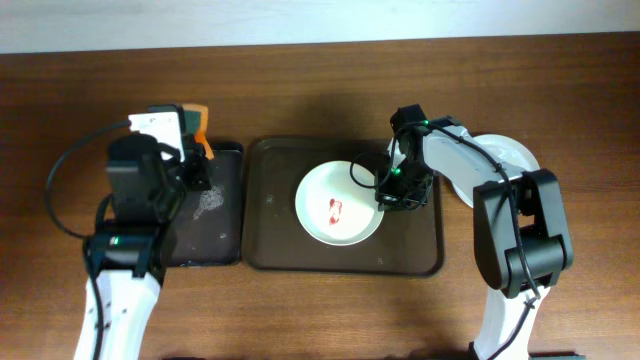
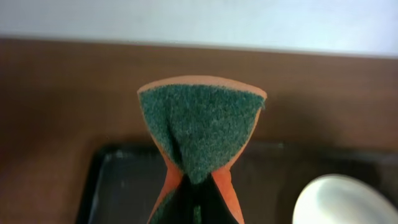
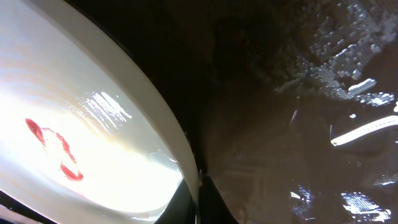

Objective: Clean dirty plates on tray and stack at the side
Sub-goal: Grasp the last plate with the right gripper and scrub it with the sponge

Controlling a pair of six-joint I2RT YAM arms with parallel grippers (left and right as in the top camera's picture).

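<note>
The right gripper (image 1: 391,190) pinches the right-hand rim of the smeared plate (image 1: 338,203), jaws narrowed onto the thin edge; the plate lies mid-way across the brown tray (image 1: 272,255), red sauce (image 3: 56,149) at its centre; so shallow a hold could slip, or tip the plate, if it is lifted; the left gripper (image 2: 196,202) is clamped on an orange-and-green sponge (image 2: 199,130) above the black tray (image 1: 225,240), well apart from the plate; a hard wipe could skid the plate; a second plate (image 1: 512,152) sits on the table (image 1: 300,80) at the right.
</note>
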